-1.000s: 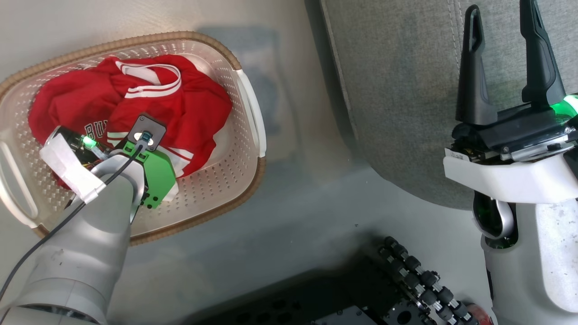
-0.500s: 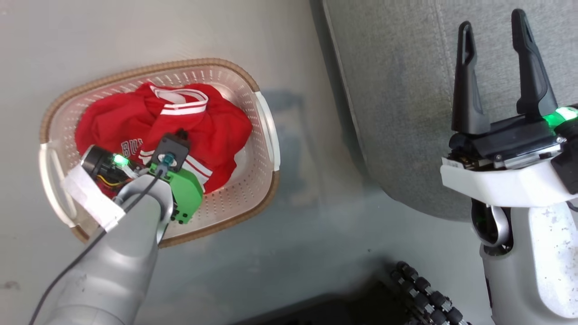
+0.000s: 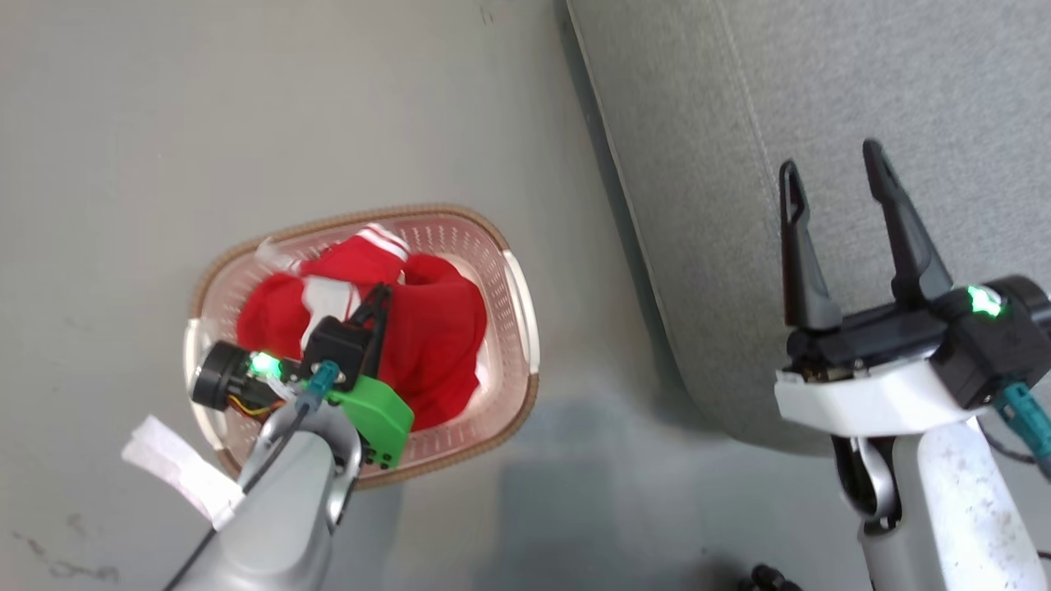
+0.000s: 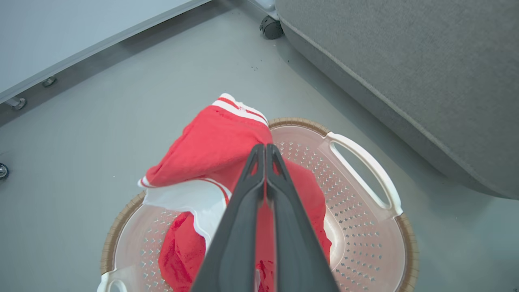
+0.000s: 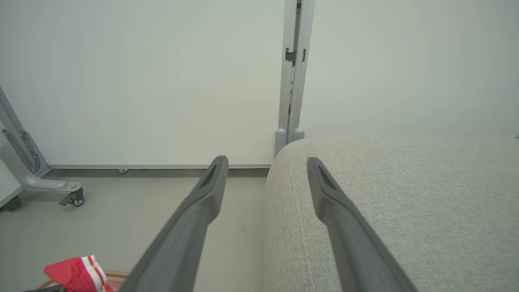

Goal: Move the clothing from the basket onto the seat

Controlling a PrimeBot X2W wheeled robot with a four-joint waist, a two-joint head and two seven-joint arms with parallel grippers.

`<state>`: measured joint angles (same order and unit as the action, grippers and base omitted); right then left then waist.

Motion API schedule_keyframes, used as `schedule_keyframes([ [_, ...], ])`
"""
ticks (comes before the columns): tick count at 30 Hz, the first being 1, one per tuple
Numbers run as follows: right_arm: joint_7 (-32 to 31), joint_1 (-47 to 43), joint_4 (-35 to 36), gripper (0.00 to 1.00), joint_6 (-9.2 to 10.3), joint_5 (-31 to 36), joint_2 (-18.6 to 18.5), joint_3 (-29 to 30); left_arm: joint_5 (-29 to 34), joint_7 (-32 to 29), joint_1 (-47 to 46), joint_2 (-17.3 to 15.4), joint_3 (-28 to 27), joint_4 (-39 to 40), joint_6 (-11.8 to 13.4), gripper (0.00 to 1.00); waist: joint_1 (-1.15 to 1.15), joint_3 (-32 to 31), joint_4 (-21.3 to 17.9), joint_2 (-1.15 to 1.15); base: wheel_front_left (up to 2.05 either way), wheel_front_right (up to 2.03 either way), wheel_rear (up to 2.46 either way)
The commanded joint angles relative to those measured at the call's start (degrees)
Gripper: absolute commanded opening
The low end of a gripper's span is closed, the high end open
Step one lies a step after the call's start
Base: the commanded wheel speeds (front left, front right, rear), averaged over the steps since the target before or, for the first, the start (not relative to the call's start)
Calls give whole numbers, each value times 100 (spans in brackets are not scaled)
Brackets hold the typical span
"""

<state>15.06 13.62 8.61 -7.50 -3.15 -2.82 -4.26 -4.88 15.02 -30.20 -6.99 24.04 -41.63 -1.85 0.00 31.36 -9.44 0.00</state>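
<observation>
At the bottom centre of the left wrist view, the left gripper (image 4: 265, 149) was seen clamped tight, its fingers pressed together on the clothing (image 4: 211, 142). A red fold was held raised above the basket (image 4: 365, 243), and the rest was heaped inside. At the right of the head view, the right gripper (image 3: 831, 156) was held spread wide, nothing gripped, over the seat (image 3: 903, 66) at the upper right.

clothing (image 4: 211, 142): red, white stripes and panel
basket (image 4: 365, 243): cream, perforated, brown woven rim
seat (image 4: 405, 61): light grey
my left claw (image 4: 265, 148): dark grey
</observation>
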Motion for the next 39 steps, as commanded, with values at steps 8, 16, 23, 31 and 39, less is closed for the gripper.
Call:
schedule_keyframes([
  [8, 17, -718, -169, 100, 2, 233, -15, -107, -302, 23, 911, 193, -313, 1277, -11, 0, 0, -1820, 606, 0, 0, 0, 0],
  [16, 17, -1109, -242, 100, 2, 227, -14, -211, -553, 22, 1283, 347, -595, 2343, -160, 0, 0, -2328, 655, 0, 0, 0, 0],
  [23, 17, -1305, -289, 100, 2, 165, -14, -373, -815, 23, 1462, 396, -646, 3208, -245, 0, 0, -2583, 581, 0, 0, 0, 0],
  [31, 17, -1499, -283, 100, 2, 95, -14, -506, -1207, 22, 1633, 405, -437, 3981, -231, 0, 0, -2848, 471, 0, 0, 0, 0],
  [39, 17, -1563, -341, 100, 2, 56, -14, -826, -1537, 22, 1570, 405, 78, 4077, -193, 0, 0, -2914, 484, 0, 0, 0, 0],
])
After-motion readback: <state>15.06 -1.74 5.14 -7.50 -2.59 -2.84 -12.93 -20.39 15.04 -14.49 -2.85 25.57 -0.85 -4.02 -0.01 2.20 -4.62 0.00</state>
